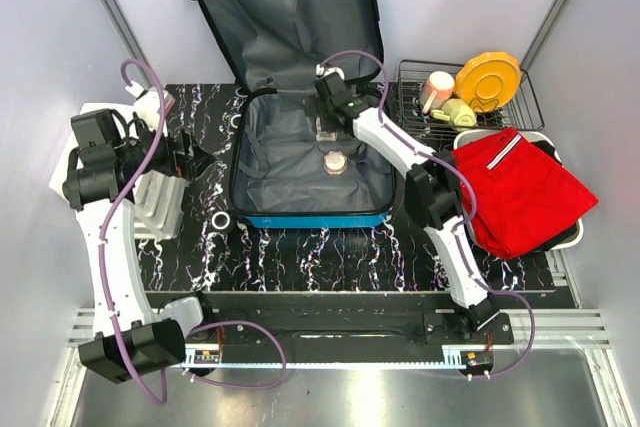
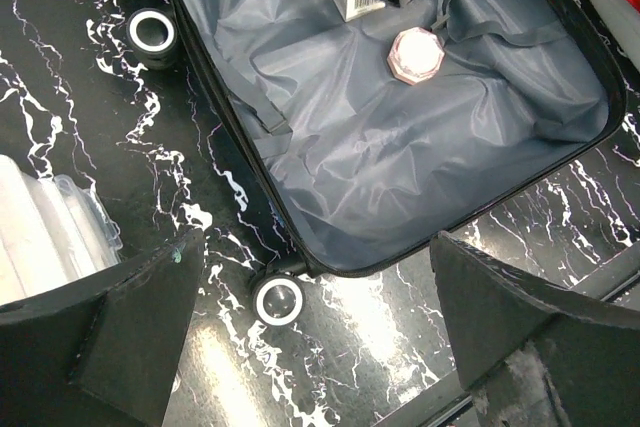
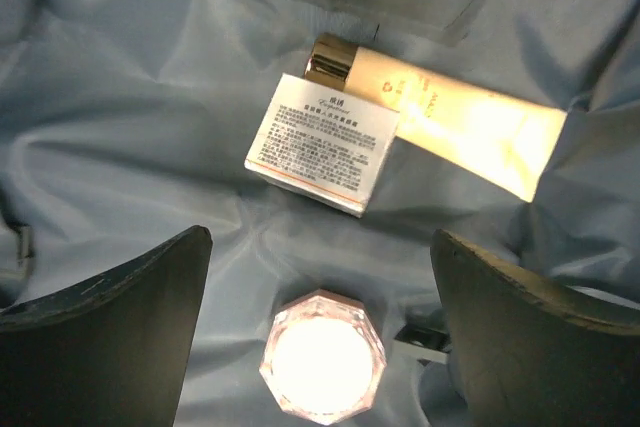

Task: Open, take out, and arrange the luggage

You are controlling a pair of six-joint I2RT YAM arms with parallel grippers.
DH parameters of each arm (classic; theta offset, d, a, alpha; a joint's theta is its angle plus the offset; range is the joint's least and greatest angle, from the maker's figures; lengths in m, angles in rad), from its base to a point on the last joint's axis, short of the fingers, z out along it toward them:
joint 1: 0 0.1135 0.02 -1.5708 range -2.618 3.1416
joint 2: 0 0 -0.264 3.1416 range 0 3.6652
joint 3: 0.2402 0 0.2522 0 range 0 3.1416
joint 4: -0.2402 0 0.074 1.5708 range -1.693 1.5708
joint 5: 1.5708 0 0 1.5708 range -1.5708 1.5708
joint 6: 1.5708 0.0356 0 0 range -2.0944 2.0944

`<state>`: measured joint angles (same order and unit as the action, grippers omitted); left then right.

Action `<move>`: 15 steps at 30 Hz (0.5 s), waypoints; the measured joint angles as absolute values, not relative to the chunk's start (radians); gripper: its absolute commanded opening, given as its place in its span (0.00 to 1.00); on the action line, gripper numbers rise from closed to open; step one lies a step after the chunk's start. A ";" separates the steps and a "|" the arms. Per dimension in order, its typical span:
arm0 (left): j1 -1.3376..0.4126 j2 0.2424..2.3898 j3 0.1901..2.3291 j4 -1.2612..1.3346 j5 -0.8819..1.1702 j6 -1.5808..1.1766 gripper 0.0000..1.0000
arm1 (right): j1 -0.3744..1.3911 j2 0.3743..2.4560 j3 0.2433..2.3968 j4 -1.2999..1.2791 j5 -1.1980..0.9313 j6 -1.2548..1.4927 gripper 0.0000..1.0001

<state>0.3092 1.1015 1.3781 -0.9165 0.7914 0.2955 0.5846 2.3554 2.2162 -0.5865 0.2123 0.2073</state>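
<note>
While my right gripper [image 3: 320, 237] hangs with its fingers spread wide and empty inside the luggage [image 1: 275, 157], which lies open on the black marbled table [image 1: 300, 257] with its lid propped upright against the back wall, I see a few ways this could slip. Its grey lining is thin, slack and creased, and it may bunch under a descending finger and tug everything along. Just below the fingers sits a faceted jar [image 3: 322, 362], glossy and hard-sided, and a grip that closes off-centre would likely squirt it sideways. Beyond it a white printed carton [image 3: 322, 142] rests with one edge over a soft cream tube [image 3: 450, 117] with a gold cap, so lifting either could drag the other. My left gripper [image 2: 318, 242], likewise spread and holding nothing, hovers over the table by the luggage's near-left corner, where a careless move might knock the hard black rim.
</note>
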 measured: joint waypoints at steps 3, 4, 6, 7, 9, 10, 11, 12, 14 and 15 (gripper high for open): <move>0.309 1.066 1.350 -0.916 0.777 0.299 0.99 | 0.607 2.421 2.256 -0.613 0.267 0.229 1.00; 0.309 1.055 1.340 -0.918 0.773 0.300 0.99 | 0.611 2.439 2.274 -0.616 0.280 0.234 1.00; 0.309 1.041 1.321 -0.918 0.766 0.303 0.99 | 0.615 2.468 2.304 -0.615 0.298 0.239 1.00; 0.309 1.036 1.313 -0.919 0.761 0.304 0.99 | 0.616 2.483 2.322 -0.610 0.307 0.241 1.00; 0.309 1.032 1.299 -0.918 0.754 0.305 0.99 | 0.617 2.509 2.350 -0.602 0.331 0.241 1.00; 0.309 1.031 1.292 -0.918 0.751 0.306 0.99 | 0.619 2.523 2.365 -0.595 0.343 0.241 1.00; 0.309 1.029 1.283 -0.918 0.748 0.306 0.99 | 0.619 2.537 2.376 -0.587 0.358 0.241 1.00; 0.309 1.028 1.279 -0.920 0.746 0.306 0.99 | 0.620 2.553 2.386 -0.579 0.369 0.241 1.00; 0.309 1.027 1.271 -0.919 0.739 0.306 0.99 | 0.621 2.582 2.400 -0.561 0.397 0.239 1.00; 0.309 1.027 1.268 -0.918 0.736 0.306 0.99 | 0.622 2.597 2.403 -0.553 0.410 0.238 0.98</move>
